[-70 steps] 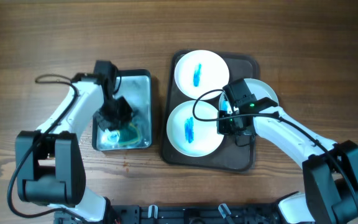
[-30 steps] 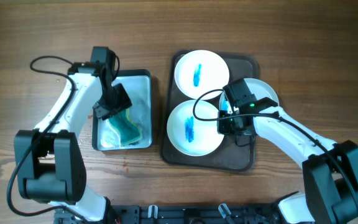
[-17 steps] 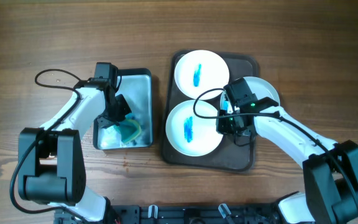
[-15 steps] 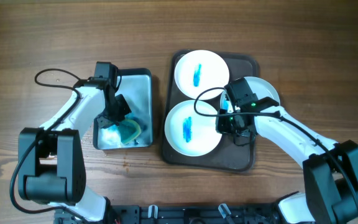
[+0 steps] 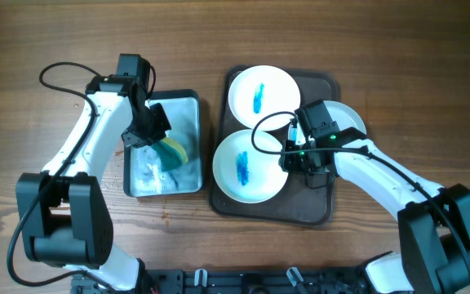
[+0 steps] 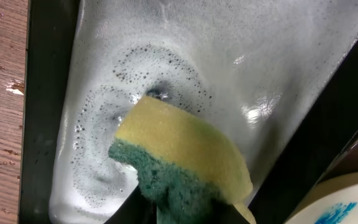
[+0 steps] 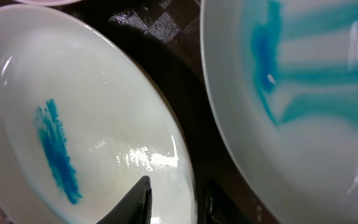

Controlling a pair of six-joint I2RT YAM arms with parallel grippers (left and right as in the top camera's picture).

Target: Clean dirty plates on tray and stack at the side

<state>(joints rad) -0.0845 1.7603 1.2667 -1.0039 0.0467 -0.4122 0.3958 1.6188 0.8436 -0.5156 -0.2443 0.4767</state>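
Plates [image 5: 263, 93]: three, all on the brown tray [image 5: 317, 214], right of centre. All are blue-smeared, none stacked aside. At left, left gripper [image 5: 147, 131] hangs over the foamy basin [image 5: 149, 178], fingers closed on a yellow-green sponge [image 5: 172, 152] held above the suds. At right, right gripper [image 5: 294, 160] sits at the near plate [image 5: 248, 166], fingers narrowly parted astride its right rim; cannot tell whether they pinch it. Third plate [image 5: 351, 121] lies under that arm. Step, as I read it: sponge being loaded, first scrub not begun. Next calls for the sponge lowered back into the suds.
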